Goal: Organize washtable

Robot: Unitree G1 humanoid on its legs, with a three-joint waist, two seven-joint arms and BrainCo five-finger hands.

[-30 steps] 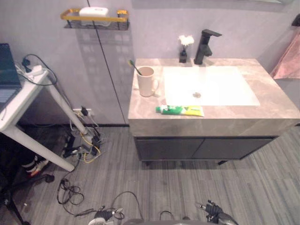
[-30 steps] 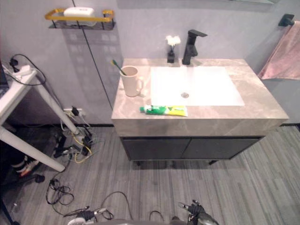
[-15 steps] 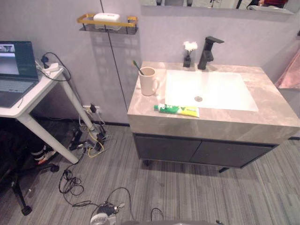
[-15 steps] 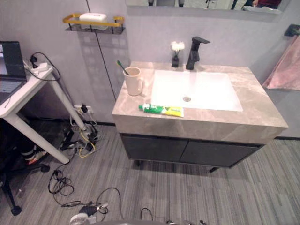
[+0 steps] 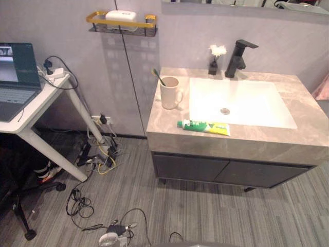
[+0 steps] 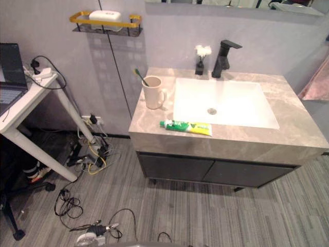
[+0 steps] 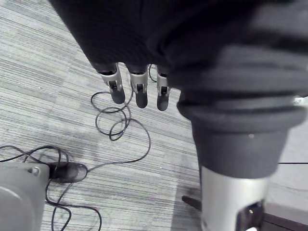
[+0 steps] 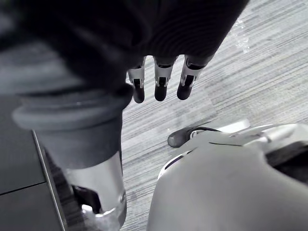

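Toothpaste (image 5: 204, 126), a tube printed green, white and yellow, lies flat along the front strip of the washtable (image 5: 165, 121), parallel to its edge and just in front of the white basin (image 5: 247, 100). The countertop is beige marbled stone over dark cabinet doors (image 5: 226, 171). To the left of the basin stands a cream mug (image 5: 170, 93) with a green-headed toothbrush (image 5: 158, 77) leaning out of it. At the back rim are a black faucet (image 5: 238, 57) and, just beside it, a small dark vase of white flowers (image 5: 215, 60). On the wall up to the left, a gold-railed shelf (image 5: 121, 21) carries a white object. The left eye view takes in the screen of a laptop (image 5: 13, 77) on a white desk (image 5: 36, 105); the right eye view takes in more of a pink towel (image 6: 314, 85) at the far right. From the wrist cameras, the left hand (image 7: 139, 91) and the right hand (image 8: 161, 82) hang over grey striped floor (image 7: 48, 77), fingers straight and holding nothing.
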